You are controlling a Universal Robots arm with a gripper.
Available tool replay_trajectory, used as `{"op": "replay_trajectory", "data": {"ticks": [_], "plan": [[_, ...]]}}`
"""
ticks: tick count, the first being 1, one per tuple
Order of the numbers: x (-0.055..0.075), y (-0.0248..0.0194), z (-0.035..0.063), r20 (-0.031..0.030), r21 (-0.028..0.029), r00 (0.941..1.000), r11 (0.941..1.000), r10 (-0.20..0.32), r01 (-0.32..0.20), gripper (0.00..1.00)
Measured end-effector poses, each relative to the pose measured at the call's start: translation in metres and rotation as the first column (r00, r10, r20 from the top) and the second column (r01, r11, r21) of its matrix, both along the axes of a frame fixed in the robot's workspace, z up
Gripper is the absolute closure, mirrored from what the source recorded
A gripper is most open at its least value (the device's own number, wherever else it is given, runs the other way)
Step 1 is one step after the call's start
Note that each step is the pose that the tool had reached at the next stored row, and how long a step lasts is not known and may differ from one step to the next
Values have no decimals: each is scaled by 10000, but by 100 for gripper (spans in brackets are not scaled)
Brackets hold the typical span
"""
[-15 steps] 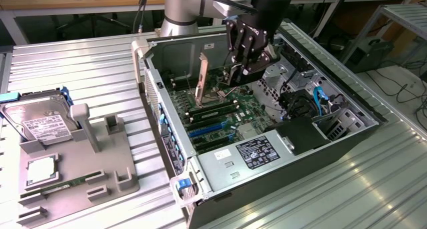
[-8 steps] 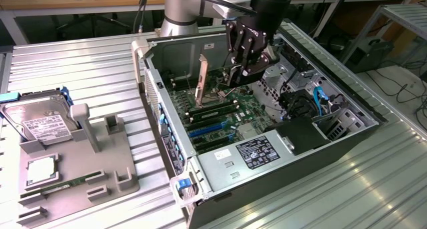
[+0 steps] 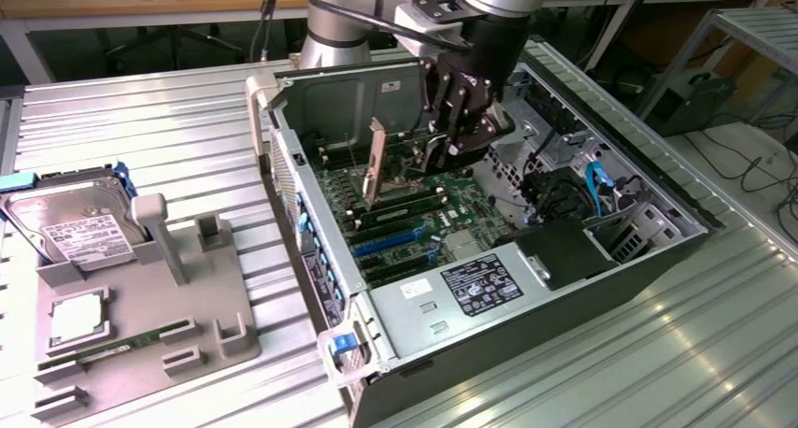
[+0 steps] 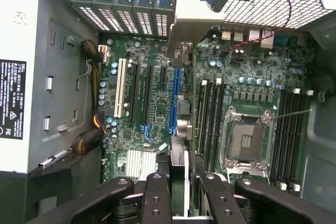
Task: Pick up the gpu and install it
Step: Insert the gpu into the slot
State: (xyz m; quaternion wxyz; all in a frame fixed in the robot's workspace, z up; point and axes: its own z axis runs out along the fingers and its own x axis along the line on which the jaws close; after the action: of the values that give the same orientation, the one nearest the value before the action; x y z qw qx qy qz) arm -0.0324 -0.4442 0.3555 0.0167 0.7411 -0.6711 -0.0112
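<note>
**One GPU hanging over the slots, jaws clamped on it**

Exterior view first: the gripper (image 3: pixel 464 148) is reaching down into the open computer case (image 3: pixel 336 92) and is holding the gpu (image 3: pixel 380 162) upright on its edge, above the motherboard (image 3: pixel 462 208). The case is also carrying a power supply (image 3: pixel 499 278) with a label at the near end and a tangle of cables along the exterior view's right. Over on the exterior view's left, a grey parts tray (image 3: pixel 187 316) is holding a hard drive (image 3: pixel 75 227) standing in its cradle, a CPU (image 3: pixel 78 318) lying flat and a memory stick (image 3: pixel 119 349) in a groove.

Wrist view: the gripper (image 4: pixel 181 203) is squeezing the gpu (image 4: pixel 178 169) between its pads, card seen edge-on, and it's lining up roughly over the long blue slot (image 4: pixel 175 98). I can't tell whether the card is touching that slot. The CPU socket (image 4: pixel 247 140) is sitting empty, and the memory slots to its right look bare too.

My take on handling: I'm guessing the card is light and stiff but fragile. I'd be gripping the bare top edge of the board, like it is here, and staying off the fan and the gold contacts. Any tilt could jam it against the slot.
</note>
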Motion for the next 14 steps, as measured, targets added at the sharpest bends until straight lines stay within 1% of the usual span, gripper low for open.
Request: {"op": "replay_trajectory", "data": {"ticks": [5, 6, 8, 11, 14], "plan": [[0, -1, -153, -3, 5, 10000, 10000, 0, 0, 73], [-2, -1, -168, -4, 12, 10000, 10000, 4, -4, 73], [-3, -2, -260, -3, 15, 10000, 10000, 2, -2, 73], [-3, -2, -288, -18, -19, 10000, 10000, 2, -3, 73], [-3, -4, -322, -19, -16, 10000, 10000, 2, -2, 73]]}}
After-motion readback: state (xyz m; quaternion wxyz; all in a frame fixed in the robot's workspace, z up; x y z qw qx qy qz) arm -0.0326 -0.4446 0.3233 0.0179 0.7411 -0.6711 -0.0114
